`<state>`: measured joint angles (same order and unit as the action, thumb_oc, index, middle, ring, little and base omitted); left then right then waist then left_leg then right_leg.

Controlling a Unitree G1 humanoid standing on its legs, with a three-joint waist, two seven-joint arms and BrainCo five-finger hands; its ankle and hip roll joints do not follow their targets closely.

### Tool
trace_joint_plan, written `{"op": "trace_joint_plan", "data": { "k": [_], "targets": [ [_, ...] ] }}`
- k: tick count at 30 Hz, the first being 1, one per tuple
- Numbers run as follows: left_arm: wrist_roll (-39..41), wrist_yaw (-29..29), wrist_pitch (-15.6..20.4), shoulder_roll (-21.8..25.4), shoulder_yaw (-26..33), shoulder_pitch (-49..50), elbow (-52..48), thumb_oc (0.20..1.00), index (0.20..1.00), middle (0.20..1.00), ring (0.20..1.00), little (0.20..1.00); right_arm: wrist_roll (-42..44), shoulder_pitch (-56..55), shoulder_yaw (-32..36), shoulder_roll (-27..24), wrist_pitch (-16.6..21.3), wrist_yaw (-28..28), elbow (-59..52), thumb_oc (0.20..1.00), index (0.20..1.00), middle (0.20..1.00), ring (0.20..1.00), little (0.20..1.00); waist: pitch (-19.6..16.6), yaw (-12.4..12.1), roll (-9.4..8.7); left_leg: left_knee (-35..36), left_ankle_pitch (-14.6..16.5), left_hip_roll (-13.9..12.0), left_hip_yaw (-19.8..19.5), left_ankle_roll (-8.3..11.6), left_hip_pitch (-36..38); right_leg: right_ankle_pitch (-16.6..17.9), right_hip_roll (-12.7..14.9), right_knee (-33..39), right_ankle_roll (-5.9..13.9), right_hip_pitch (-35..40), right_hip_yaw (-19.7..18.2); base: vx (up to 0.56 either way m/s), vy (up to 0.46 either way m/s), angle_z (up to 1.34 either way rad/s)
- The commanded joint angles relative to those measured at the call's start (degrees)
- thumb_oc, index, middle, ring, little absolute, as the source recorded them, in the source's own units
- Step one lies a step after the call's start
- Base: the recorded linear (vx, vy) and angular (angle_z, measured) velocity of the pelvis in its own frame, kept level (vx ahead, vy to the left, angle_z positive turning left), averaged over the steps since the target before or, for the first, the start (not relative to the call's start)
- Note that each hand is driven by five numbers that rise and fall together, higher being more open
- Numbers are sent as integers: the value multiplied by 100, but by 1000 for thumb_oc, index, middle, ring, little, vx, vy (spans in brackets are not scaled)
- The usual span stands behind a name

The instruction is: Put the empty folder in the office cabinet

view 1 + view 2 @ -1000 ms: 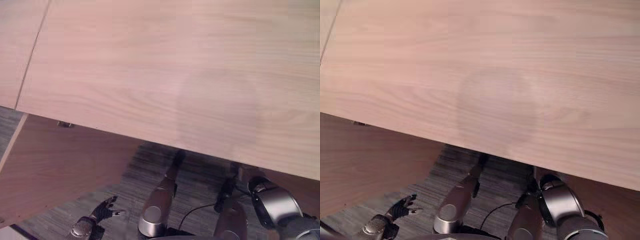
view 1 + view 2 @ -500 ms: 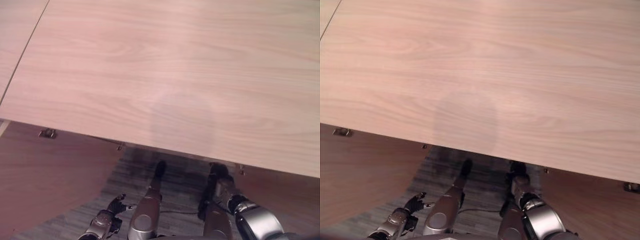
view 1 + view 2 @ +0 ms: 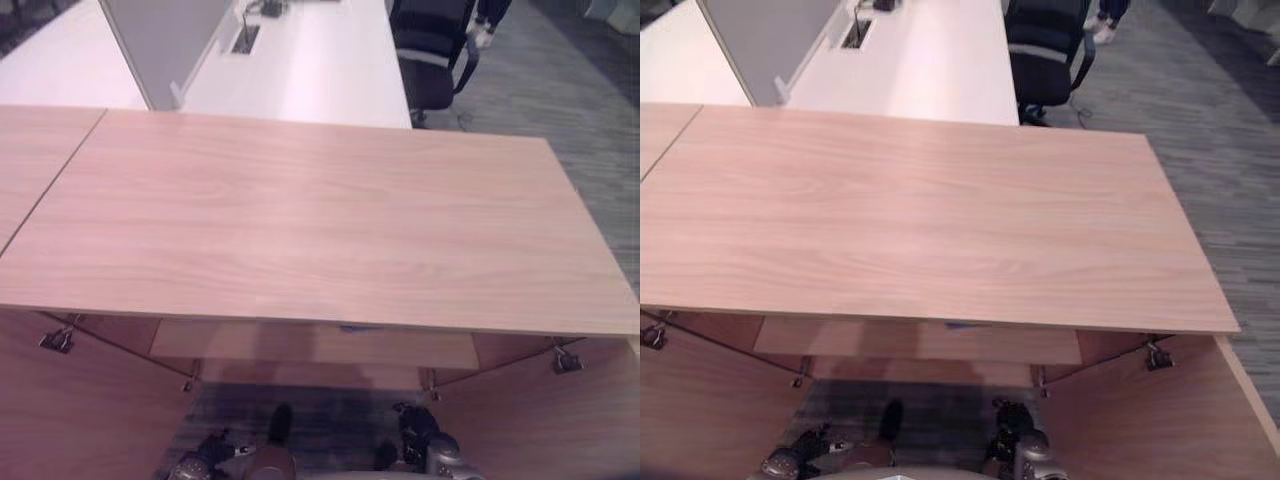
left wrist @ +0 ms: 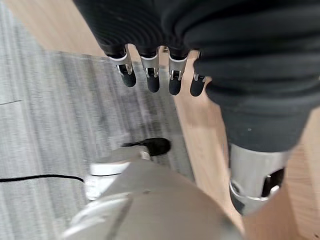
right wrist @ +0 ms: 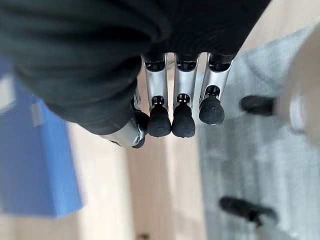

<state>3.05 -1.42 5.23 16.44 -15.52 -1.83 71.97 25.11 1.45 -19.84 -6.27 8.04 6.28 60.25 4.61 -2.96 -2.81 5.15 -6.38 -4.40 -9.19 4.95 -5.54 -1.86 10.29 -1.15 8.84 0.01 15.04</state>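
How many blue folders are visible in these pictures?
1: a blue folder lies on a wooden surface beside the right hand, apart from its fingers. Others may be hidden inside the cabinet.

The cabinet top (image 3: 310, 230) spreads across the middle of the head views, with a second top (image 3: 30, 150) joined on its left. Under its front edge a shelf (image 3: 320, 345) lies inside the cabinet, between two open doors (image 3: 80, 410), one at each side. Behind the cabinet stands a worktop (image 3: 300, 70), and an office chair (image 3: 432, 50) stands to the right of it on the floor (image 3: 560, 90).
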Motion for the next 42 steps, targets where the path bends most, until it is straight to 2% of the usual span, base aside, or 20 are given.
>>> {"op": "trace_joint_plan", "data": {
  "k": [1, 10, 14, 17, 19, 21, 30, 35, 40, 42],
  "targets": [
    [-100, -26, 73, -10, 115, -106, 182, 1000, 1000, 1000, 1000, 1000, -363, 47, -60, -122, -21, -162, -621, 200, 200, 200, 200, 200, 232, -67, 62, -15, 658, -43, 321, -38, 447, 7, 108, -400, 116, -264, 26, 86, -3, -8],
    [-353, 166, 177, 115, 280, 281, 47, 1000, 1000, 1000, 1000, 1000, -1113, -226, -198, -674, 199, -290, -2096, 200, 200, 200, 200, 200, 104, -53, 114, -15, 758, -72, 389, -23, 742, -17, 127, -373, 142, 9, -6, 39, 21, -4],
    [-503, 203, 231, 74, 355, 409, 44, 1000, 1000, 1000, 1000, 1000, -1540, -126, -79, -956, 392, -122, -2980, 200, 200, 200, 200, 200, 54, -56, 141, -15, 785, -86, 403, -26, 776, -17, 115, -330, 137, 41, -5, 29, 5, -8],
    [-495, 210, 256, 66, 343, 427, 13, 1000, 1000, 1000, 1000, 1000, -1602, 42, 48, -1001, 435, 26, -3090, 200, 200, 200, 200, 200, 48, -75, 155, -15, 785, -88, 373, -26, 742, -21, 115, -324, 134, 16, 19, 0, 0, 0],
    [-473, 216, 262, 76, 303, 432, -26, 1000, 1000, 1000, 1000, 1000, -1593, 251, 131, -991, 439, 165, -2969, 200, 200, 200, 200, 200, 57, -112, 167, -15, 782, -88, 342, -30, 714, -24, 116, -345, 127, -10, 38, 9, -13, 4],
    [-391, 240, 294, 146, 150, 414, -151, 1000, 1000, 1000, 1000, 1000, -1510, 692, 225, -956, 356, 374, -2356, 200, 200, 200, 200, 200, 151, -229, 195, -15, 751, -74, 251, -36, 614, -53, 113, -414, 114, -98, 98, -3, -12, 4],
    [-217, 220, 304, 173, -47, 300, -270, 1000, 1000, 1000, 1000, 1000, -1192, 993, 362, -836, 214, 526, -1143, 200, 200, 200, 200, 200, 268, -352, 298, -15, 669, -42, 123, -41, 390, -41, 135, -426, 105, -231, 220, -12, -9, 11],
    [-184, 215, 300, 177, -119, 235, -301, 1000, 1000, 1000, 1000, 1000, -1096, 1104, 380, -835, 183, 524, -962, 200, 200, 200, 200, 200, 359, -368, 334, -15, 638, -35, 88, -47, 308, -42, 146, -487, 99, -339, 224, -23, 2, 1],
    [117, 99, 357, 111, -378, -200, -539, 1000, 1000, 1000, 1000, 1000, -919, 1599, 367, -832, 170, 703, -573, 200, 200, 200, 200, 200, 750, -425, 429, -27, 492, -24, 33, -87, -44, -13, 238, -799, 90, -817, 208, -104, 10, 3],
    [193, 68, 355, 90, -395, -326, -537, 1000, 1000, 1000, 1000, 1000, -861, 1723, 352, -805, 145, 712, -485, 200, 200, 200, 200, 200, 793, -425, 435, -37, 476, -13, 25, -93, -107, -18, 243, -841, 86, -896, 182, -72, -1, 2]
  ]
}}
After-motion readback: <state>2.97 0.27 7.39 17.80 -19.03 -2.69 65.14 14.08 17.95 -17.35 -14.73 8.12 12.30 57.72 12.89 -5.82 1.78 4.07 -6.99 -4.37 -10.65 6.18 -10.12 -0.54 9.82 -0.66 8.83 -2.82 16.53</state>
